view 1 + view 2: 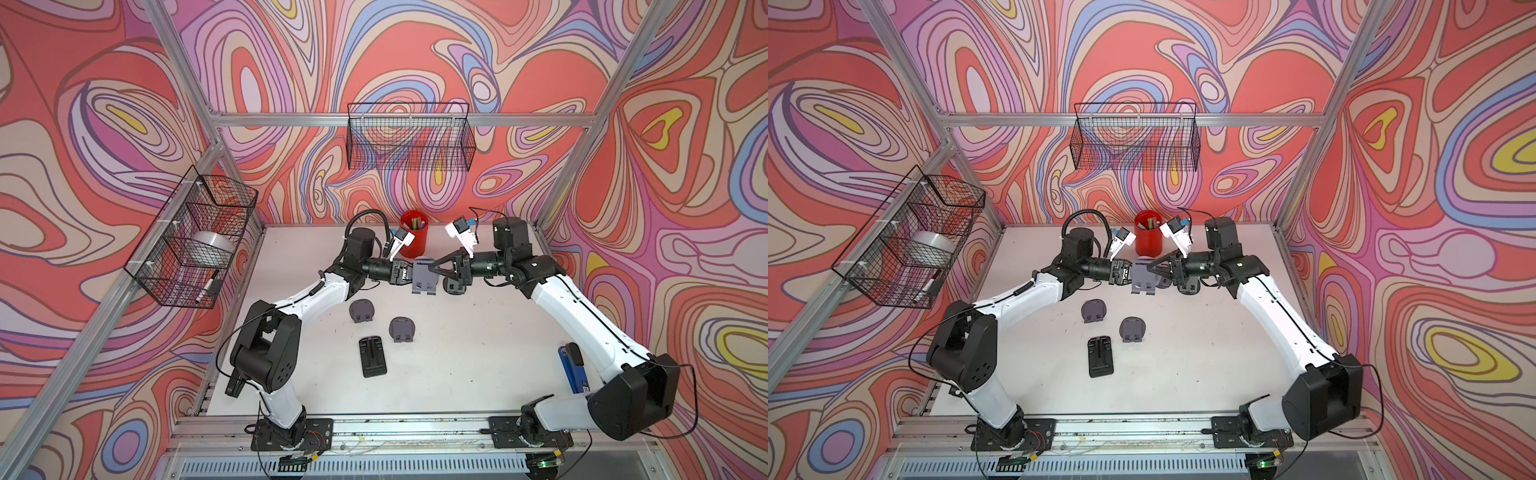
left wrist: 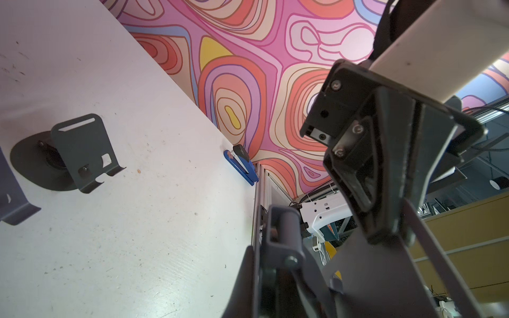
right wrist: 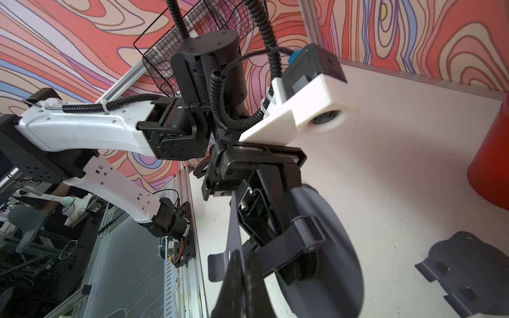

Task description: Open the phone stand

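The grey phone stand (image 1: pixel 424 282) (image 1: pixel 1144 279) hangs above the back middle of the table, held between both grippers. My left gripper (image 1: pixel 409 272) (image 1: pixel 1128 272) is shut on its round base side (image 3: pixel 325 247); in the left wrist view its jaws (image 2: pixel 264 264) clamp beside the hinge arm (image 2: pixel 283 239). From the right, my right gripper (image 1: pixel 434 266) (image 1: pixel 1154 268) (image 3: pixel 242 264) is shut on the edge of the stand's flat plate (image 3: pixel 234 234). Plate and base stand apart at an angle, joined by the hinge arm (image 3: pixel 292 242).
Two folded grey stands (image 1: pixel 360 311) (image 1: pixel 402 329) and a black one (image 1: pixel 372 356) lie mid-table. An opened stand (image 2: pixel 82 154) sits under the right wrist. A red cup (image 1: pixel 414 233) stands just behind the grippers, and a blue stapler (image 1: pixel 571 368) lies by the right edge. Wire baskets (image 1: pixel 409 137) (image 1: pixel 195 241) hang on the walls.
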